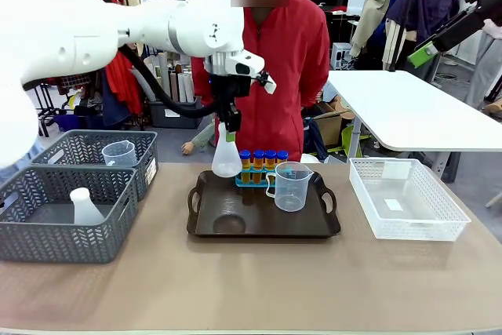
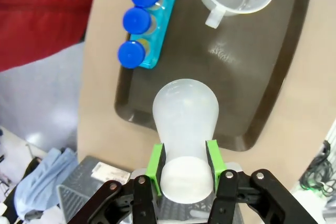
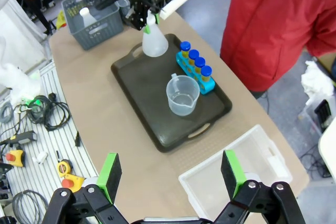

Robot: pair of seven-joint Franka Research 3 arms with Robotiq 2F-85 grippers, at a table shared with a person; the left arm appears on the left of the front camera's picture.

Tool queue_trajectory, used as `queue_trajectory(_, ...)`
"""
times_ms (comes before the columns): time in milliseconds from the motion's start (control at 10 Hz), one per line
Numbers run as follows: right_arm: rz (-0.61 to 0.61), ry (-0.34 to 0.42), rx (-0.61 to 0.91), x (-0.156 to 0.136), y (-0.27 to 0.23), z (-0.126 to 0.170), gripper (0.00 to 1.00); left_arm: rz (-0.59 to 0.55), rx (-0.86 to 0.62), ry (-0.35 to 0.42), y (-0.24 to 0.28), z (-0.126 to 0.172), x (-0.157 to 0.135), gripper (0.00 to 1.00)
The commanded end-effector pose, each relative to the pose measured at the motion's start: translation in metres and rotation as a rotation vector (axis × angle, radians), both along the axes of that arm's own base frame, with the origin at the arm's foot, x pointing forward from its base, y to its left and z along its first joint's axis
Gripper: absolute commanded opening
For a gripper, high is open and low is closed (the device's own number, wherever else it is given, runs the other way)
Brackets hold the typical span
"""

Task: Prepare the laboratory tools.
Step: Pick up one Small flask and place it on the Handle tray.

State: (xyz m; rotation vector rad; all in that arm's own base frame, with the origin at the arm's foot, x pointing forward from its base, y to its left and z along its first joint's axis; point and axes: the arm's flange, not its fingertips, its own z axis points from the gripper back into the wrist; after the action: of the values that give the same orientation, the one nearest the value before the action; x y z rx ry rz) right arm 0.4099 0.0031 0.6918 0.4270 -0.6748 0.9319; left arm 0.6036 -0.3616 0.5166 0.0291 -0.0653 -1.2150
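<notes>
My left gripper (image 1: 229, 129) is shut on the neck of a translucent white conical flask (image 1: 227, 158), holding it upright over the far left corner of the dark brown tray (image 1: 235, 229). In the left wrist view the green pads (image 2: 155, 162) clamp the flask (image 2: 185, 111) on both sides. Blue-capped orange test tubes stand in a small blue rack (image 1: 262, 164) at the tray's back, with a clear handled beaker (image 1: 292, 186) beside them. My right gripper (image 3: 170, 174) hangs open high above the table, nothing between its fingers, far from the flask (image 3: 154, 43), beaker (image 3: 182, 95) and rack (image 3: 195, 69).
Two grey mesh baskets (image 1: 47, 233) stand at the left; one holds another white flask (image 1: 85, 206), the other a clear beaker (image 1: 119, 153). A white mesh basket (image 1: 408, 205) sits at the right. A person in red stands behind the tray.
</notes>
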Motion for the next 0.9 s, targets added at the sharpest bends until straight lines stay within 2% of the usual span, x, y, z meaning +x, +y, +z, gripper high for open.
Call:
queue_trajectory(0, 0.004, 0.0, 0.008, 0.0, 0.0, 0.001, 1.0, -0.037, 0.005, 0.052, -0.003, -0.004, 0.009, 0.0)
queue_trajectory(200, 0.004, 0.0, 0.008, 0.0, 0.0, 0.001, 1.0, -0.07, 0.007, 0.092, -0.005, -0.029, 0.008, 0.0)
queue_trajectory(300, 0.004, 0.0, 0.008, 0.0, 0.0, 0.001, 1.0, -0.065, -0.005, 0.098, -0.006, -0.03, 0.008, 0.0)
queue_trajectory(400, 0.004, 0.0, 0.008, 0.0, 0.0, 0.001, 1.0, -0.041, 0.021, 0.062, -0.004, -0.036, 0.005, 0.0)
queue_trajectory(600, 0.004, 0.0, 0.008, 0.0, 0.0, 0.001, 1.0, -0.041, 0.021, 0.062, -0.004, -0.036, 0.005, 0.0)
queue_trajectory(800, 0.004, 0.0, 0.008, 0.0, 0.0, 0.001, 1.0, -0.035, 0.001, 0.082, -0.006, -0.056, 0.002, 0.0)
